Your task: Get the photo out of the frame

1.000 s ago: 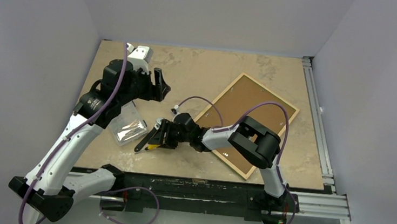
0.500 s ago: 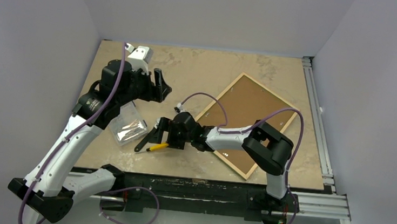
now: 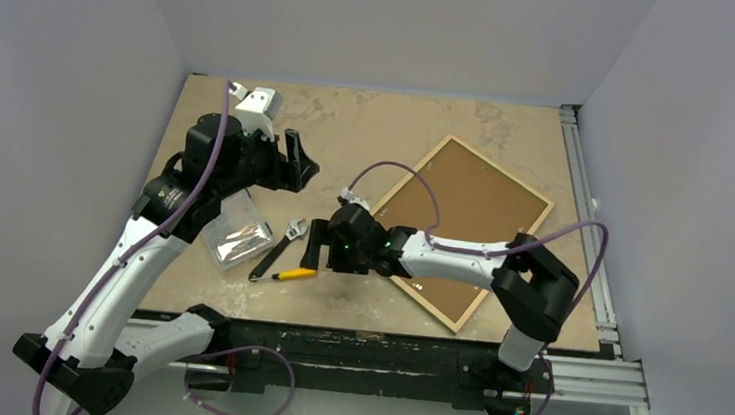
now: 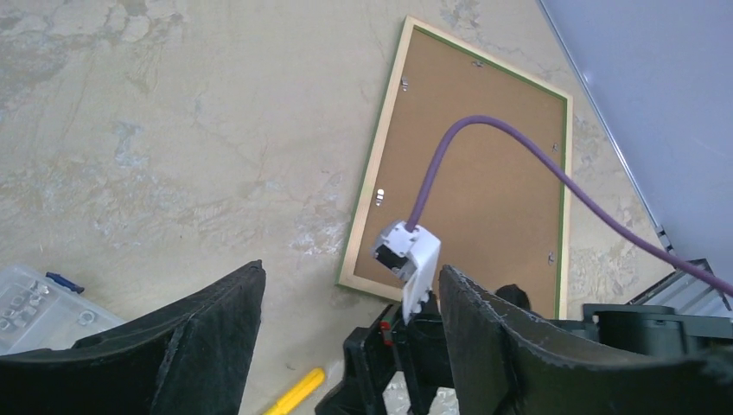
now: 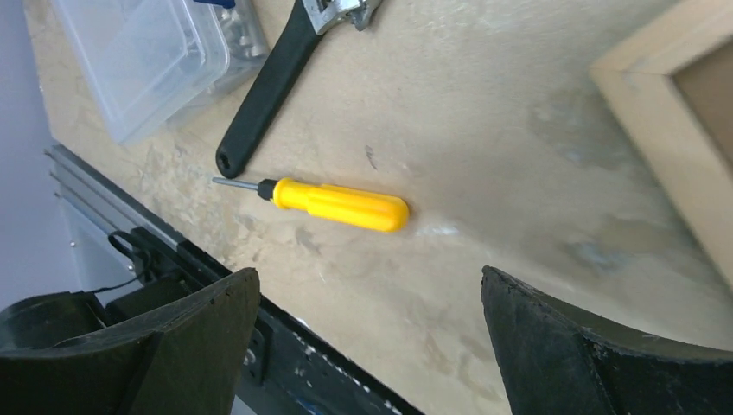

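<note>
Frame (image 5: 666,121) face-down on tabletop (image 3: 370,127), backing board (image 4: 484,199) in place, photo hidden; right tool (image 3: 318,248) wide above a yellow screwdriver (image 5: 341,206), left tool (image 4: 350,285) open, empty. Next, probably: freeing the board.

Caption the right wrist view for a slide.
Open right fingers aimed at a yellow screwdriver, with black wrench, clear box and frame nearby.

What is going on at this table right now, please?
The frame lies face down, its brown backing board still in place, so the photo is hidden. The right claw hangs open above a yellow screwdriver lying beside a black wrench. The left claw is open too, raised over the table, holding nothing.
</note>
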Robot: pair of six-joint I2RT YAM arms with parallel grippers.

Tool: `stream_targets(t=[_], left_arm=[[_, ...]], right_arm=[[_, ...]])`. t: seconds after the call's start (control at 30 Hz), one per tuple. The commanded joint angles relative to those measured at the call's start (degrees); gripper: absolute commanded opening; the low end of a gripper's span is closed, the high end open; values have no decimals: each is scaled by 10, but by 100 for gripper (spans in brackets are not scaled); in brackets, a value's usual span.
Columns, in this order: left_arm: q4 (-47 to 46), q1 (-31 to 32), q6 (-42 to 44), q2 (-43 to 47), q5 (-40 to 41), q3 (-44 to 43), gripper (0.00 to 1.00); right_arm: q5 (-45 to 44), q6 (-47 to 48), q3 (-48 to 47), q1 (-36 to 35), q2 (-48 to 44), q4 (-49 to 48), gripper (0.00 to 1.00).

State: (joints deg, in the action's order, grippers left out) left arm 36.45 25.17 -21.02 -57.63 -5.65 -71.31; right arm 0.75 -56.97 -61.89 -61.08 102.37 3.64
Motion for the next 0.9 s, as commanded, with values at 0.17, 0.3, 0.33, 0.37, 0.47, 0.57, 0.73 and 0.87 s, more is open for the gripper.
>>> stream_targets(t=[0.17, 0.3, 0.33, 0.37, 0.47, 0.57, 0.73, 0.87], left_arm=[[-31, -4, -18, 2, -39, 10, 72], [-48, -3, -31, -15, -85, 17, 74], [-48, -3, -34, -26, -101, 15, 74], [-48, -4, -38, -37, -123, 11, 75], [-67, -2, -54, -62, -174, 17, 77], [-80, -2, -68, -88, -206, 23, 78], [-82, 3, -69, -105, -213, 24, 79], [-79, 10, -73, -118, -228, 20, 80]], right_arm=[[-191, 14, 49, 7, -231, 262, 97], [-290, -99, 126, 76, -368, 411, 89], [-301, -114, 149, 99, -403, 429, 86], [-306, -117, 168, 127, -435, 438, 84], [-291, -78, 211, 234, -514, 444, 80], [-257, -7, 222, 346, -509, 422, 81], [-180, 78, 241, 508, -451, 378, 79], [-175, 78, 272, 543, -448, 330, 77]])
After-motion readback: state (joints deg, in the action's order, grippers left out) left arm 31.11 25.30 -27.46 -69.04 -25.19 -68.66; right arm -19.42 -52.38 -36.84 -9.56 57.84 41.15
